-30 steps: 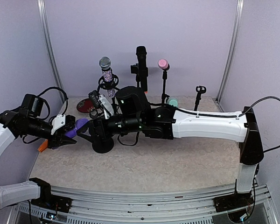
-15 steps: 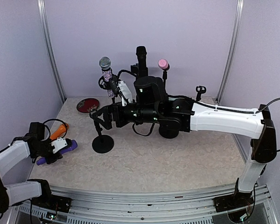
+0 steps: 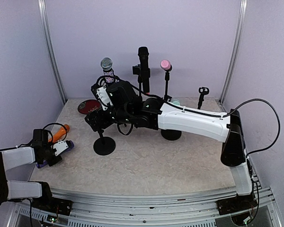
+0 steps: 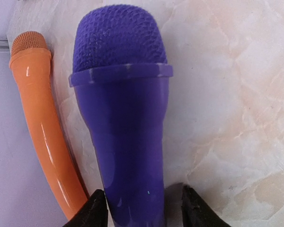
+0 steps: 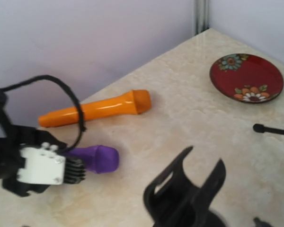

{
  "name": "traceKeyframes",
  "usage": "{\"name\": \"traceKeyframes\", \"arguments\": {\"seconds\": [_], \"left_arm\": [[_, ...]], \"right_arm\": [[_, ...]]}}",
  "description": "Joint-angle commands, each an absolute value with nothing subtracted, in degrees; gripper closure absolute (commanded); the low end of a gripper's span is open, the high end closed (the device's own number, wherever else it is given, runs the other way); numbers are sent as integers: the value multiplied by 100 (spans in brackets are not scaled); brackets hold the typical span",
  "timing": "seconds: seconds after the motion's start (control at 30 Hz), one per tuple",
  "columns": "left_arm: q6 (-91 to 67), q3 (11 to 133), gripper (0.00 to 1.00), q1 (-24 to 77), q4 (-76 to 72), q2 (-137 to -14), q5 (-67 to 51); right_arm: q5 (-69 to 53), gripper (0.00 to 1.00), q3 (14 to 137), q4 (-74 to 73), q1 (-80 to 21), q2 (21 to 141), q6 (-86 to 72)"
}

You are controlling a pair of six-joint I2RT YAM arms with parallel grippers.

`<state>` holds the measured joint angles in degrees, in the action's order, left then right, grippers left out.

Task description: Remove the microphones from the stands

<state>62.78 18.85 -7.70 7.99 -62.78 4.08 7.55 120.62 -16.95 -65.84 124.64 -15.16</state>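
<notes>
Top: purple plastic microphone (image 3: 69, 144) lies on marble table (image 3: 180, 165) beside orange microphone (image 3: 61, 131), off black round-base stand (image 3: 104, 145); right gripper (image 3: 92, 121) by stand, grip untellable. Left wrist: left gripper (image 4: 141, 209) astride purple handle, jaws slightly apart. Right wrist: red floral plate (image 5: 246, 78) bare. Removal looks done; next, left arm should back off

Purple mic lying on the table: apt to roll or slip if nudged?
Likely rolls: the purple mic has a round, tapered body lying flat on the smooth table, so probably in an arc. Glossy plastic looks slippery; seems rigid.
</notes>
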Motion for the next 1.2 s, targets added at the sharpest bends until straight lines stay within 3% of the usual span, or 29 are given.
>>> {"name": "traceKeyframes", "arguments": {"seconds": [0.0,0.23,0.37,0.87,1.17], "left_arm": [[5918,2177,42,-801,1193,-6000,-65],[5682,2692,25,-800,2082,-5170,-905],[5234,3084,7,-783,2626,-4864,-1330],[4935,3495,3,-784,3880,-4238,-2110],[5153,3521,3,-774,4189,-4015,-2160]], "right_arm": [[1072,2,12643,-2076,-6485,12990,-1201],[1381,12,12863,-1760,-6430,13582,-999],[1724,22,12872,-1338,-6425,13838,-828],[1717,50,13022,-161,-6350,14285,-584],[1704,95,12529,-32,-6358,13960,-633]]}}
